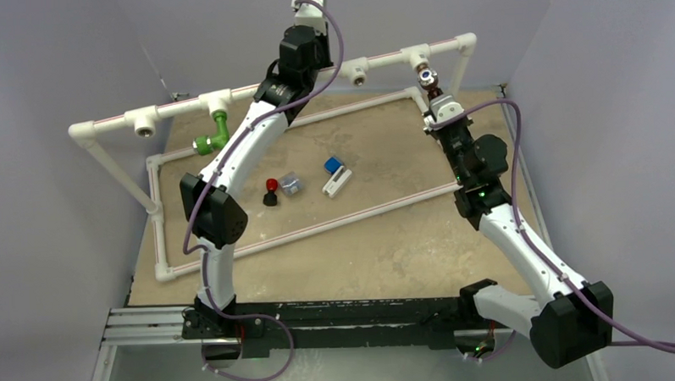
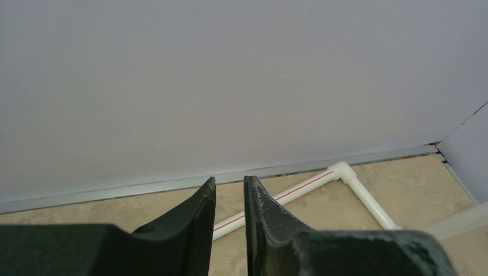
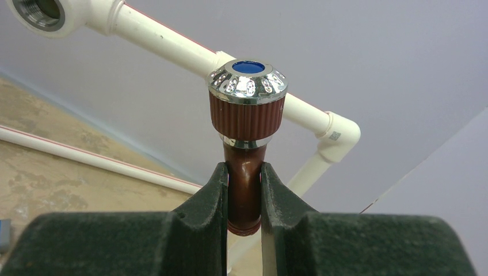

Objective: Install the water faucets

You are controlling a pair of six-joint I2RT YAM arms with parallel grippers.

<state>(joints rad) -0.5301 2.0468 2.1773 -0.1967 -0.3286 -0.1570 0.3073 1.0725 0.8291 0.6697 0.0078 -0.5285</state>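
Note:
A bright green water faucet (image 1: 214,134) hangs from a tee of the raised white pipe rail (image 1: 263,87), spout down to the left. My right gripper (image 3: 243,169) is shut on the neck of the reddish-brown water faucet (image 3: 247,109), whose chrome cap with a blue dot points toward the camera. In the top view that faucet (image 1: 427,75) sits just below the rail's right tee (image 1: 416,56); whether it is seated in the tee is hidden. My left gripper (image 2: 229,181) is raised at the back, facing the wall, its jaws a narrow gap apart with nothing between them.
Two tee sockets (image 1: 145,125) (image 1: 360,71) on the rail face forward, open. A red-and-black knob (image 1: 271,191), a grey block (image 1: 291,184) and a blue-white block (image 1: 335,175) lie mid-table inside the low pipe frame (image 1: 352,214). Walls close in the back and both sides.

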